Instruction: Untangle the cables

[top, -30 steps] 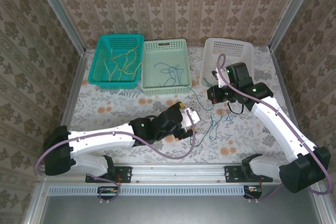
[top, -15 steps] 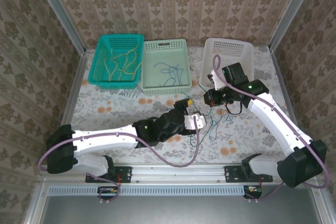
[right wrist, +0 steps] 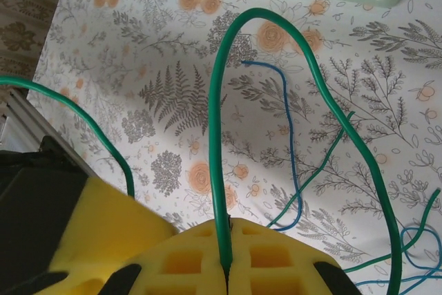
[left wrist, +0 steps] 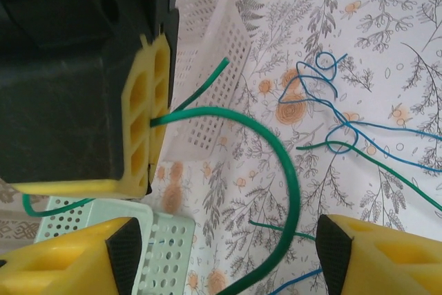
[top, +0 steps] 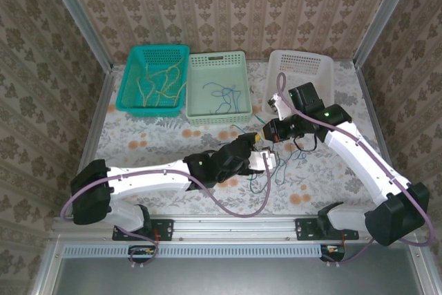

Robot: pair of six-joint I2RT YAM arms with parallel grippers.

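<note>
R tool (right wrist: pixel 226 257) clenched on green cable (right wrist: pixel 217 136), mid-bench (right wrist: pixel 103 46). L tool (left wrist: pixel 229 243) released, jaws astride its loop. Blue cables (right wrist: pixel 290 150) lie beside.

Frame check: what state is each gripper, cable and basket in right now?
right gripper: shut on the green cable.
left gripper: open, jaws either side of the green loop.
green cable: arched up, crossing the loose blue cables.
loose blue cables: lying on the table.
yellow cables: in the teal basket.
light green basket: holds blue cable.
white basket: upright.
</note>
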